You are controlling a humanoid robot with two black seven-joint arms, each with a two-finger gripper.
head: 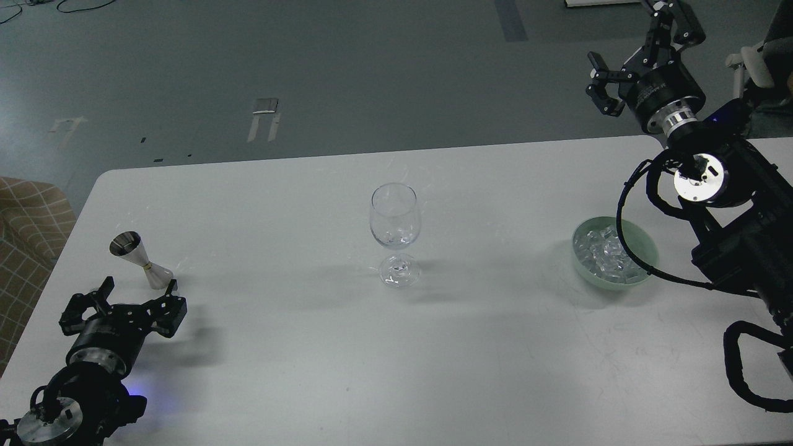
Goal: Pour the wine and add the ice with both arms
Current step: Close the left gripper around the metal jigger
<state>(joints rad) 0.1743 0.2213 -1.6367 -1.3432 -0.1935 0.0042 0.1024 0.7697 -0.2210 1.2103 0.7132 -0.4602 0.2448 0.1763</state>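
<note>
So, head view only. White rectangular tabletop (297, 347) fills most of the frame, grey floor beyond its far edge.

Clear stemmed wine glass (395, 232) stands upright at abt the table's centre, bowl looks empty, round foot flat on the surface. Well apart from both arms.

Pale green round bowl (644, 248) sits to the right of the glass, near the right arm's forearm; a looped black cable crosses in front of its right side. Ice, small clear glassy cubes (604, 251), is piled inside that bowl, white glints on top.

Small silver hourglass-shaped metal jigger (140, 260) is at the table's left, upright w/ its open wide cup facing up, narrow waist w/ a gold band, other end on the table.

Left black claw gripper (124, 303) comes in from the bottom-left corner, low over the table, fingers spread apart and holding nothing. One fingertip is just beside the jigger's base; can't tell if touching.

Right black claw gripper (632, 59) is raised high at upper right, beyond the table's far edge over the floor, fingers spread wide, nothing between them. Silver joint ring sits just behind it; arm runs down twd the right edge.

Checked beige cushioned seat (28, 229) shows at far left, beside the table.
</note>
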